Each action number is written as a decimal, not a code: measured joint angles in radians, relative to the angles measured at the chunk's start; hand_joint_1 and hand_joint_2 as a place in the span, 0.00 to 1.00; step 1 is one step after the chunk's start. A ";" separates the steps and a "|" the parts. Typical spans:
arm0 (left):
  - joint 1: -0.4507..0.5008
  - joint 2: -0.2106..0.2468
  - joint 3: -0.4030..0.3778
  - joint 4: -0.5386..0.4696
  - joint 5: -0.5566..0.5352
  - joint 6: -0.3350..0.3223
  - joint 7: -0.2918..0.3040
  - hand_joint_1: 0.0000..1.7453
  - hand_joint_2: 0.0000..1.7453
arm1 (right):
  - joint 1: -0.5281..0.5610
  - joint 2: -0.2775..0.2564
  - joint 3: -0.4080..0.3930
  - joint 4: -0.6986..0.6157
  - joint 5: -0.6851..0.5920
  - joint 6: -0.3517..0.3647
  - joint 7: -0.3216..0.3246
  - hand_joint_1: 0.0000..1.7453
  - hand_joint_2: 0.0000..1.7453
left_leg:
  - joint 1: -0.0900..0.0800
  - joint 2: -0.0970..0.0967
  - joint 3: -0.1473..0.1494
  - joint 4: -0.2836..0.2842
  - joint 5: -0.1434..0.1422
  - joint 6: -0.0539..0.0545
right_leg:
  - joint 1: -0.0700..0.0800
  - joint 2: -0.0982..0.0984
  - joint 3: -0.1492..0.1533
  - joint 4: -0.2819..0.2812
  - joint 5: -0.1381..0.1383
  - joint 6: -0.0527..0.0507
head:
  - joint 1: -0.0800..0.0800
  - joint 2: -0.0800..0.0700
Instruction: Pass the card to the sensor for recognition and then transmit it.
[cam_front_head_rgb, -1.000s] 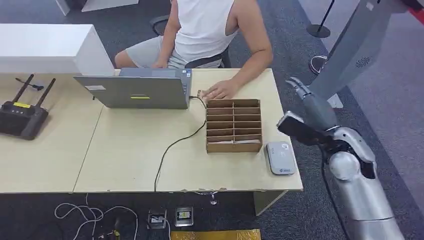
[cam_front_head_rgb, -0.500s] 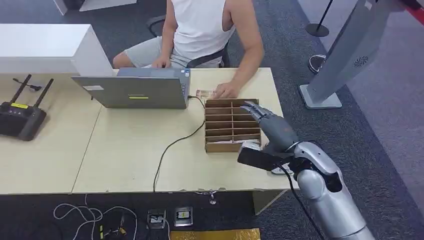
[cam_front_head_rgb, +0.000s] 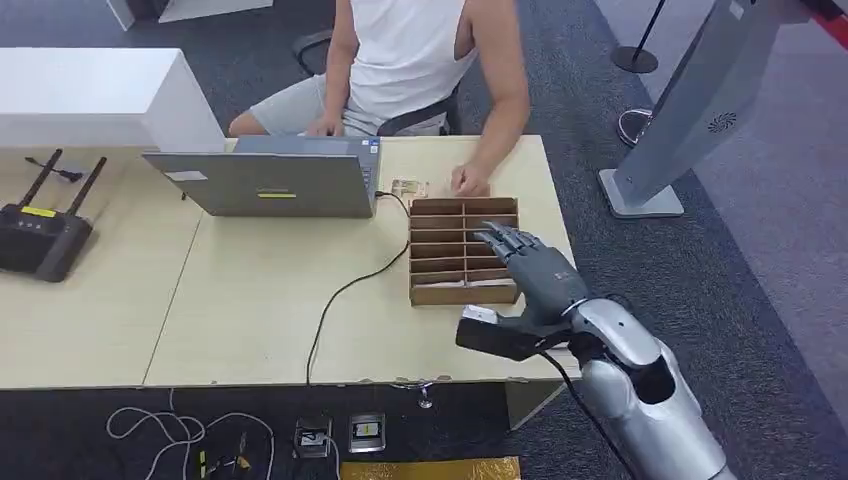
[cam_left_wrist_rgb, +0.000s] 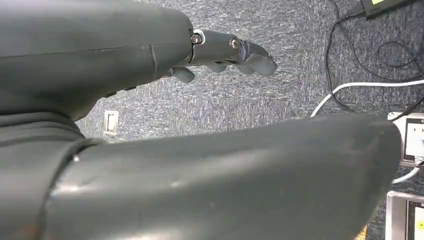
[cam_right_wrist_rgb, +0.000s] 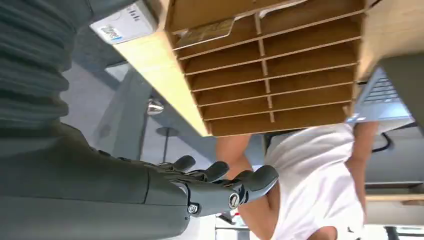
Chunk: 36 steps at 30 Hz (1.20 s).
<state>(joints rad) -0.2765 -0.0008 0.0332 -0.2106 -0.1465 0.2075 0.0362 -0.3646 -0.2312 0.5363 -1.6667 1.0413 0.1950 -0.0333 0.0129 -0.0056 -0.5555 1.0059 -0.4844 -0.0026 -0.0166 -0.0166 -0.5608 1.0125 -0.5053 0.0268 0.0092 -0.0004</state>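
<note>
Bright, even indoor light, soft shadows.
Head view sharp across the table (cam_front_head_rgb: 250, 320); both wrist views show the near grey cover large, dim and blurred.

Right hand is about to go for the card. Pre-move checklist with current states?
1. Right hand free: ok, fingers apart, holding nothing.
2. Hand positioned: ok, above the wooden box, on its right side.
3. Card available: ok, lying in an end-row slot.
4. Sensor in place: ok, on the table beside that end of the box.
5. Person's hand clear of the box: cannot tell, it rests at the box's far edge.
6. Left hand out of the way: ok, over the floor, holding nothing.
</note>
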 joint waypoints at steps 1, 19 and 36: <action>0.000 0.000 0.000 0.000 0.001 0.001 0.000 0.00 0.00 | 0.000 0.000 0.003 0.002 0.034 -0.008 0.025 0.00 1.00 | 0.000 0.000 0.000 0.000 0.000 0.000 | 0.000 0.000 0.000 0.000 0.000 0.000 | 0.000 0.000; 0.005 -0.008 0.000 0.000 0.048 0.050 0.001 0.00 0.00 | 0.004 0.075 0.005 0.138 0.152 -0.098 0.187 0.00 1.00 | 0.000 0.000 -0.001 0.000 0.000 0.000 | 0.000 0.000 0.000 0.000 0.000 0.000 | 0.000 0.000; 0.013 -0.008 0.000 0.000 0.055 0.053 -0.010 0.00 0.00 | 0.002 0.110 0.005 0.214 0.123 -0.105 0.186 0.00 1.00 | 0.000 0.000 -0.001 0.000 0.000 0.000 | 0.000 0.000 0.000 0.000 0.000 0.000 | 0.000 0.000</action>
<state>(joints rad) -0.2638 -0.0084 0.0332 -0.2106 -0.0912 0.2605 0.0263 -0.3630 -0.1214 0.5409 -1.4531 1.1639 0.0900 0.1526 0.0129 -0.0056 -0.5562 1.0059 -0.4844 -0.0026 -0.0166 -0.0168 -0.5613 1.0125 -0.5054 0.0268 0.0088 -0.0004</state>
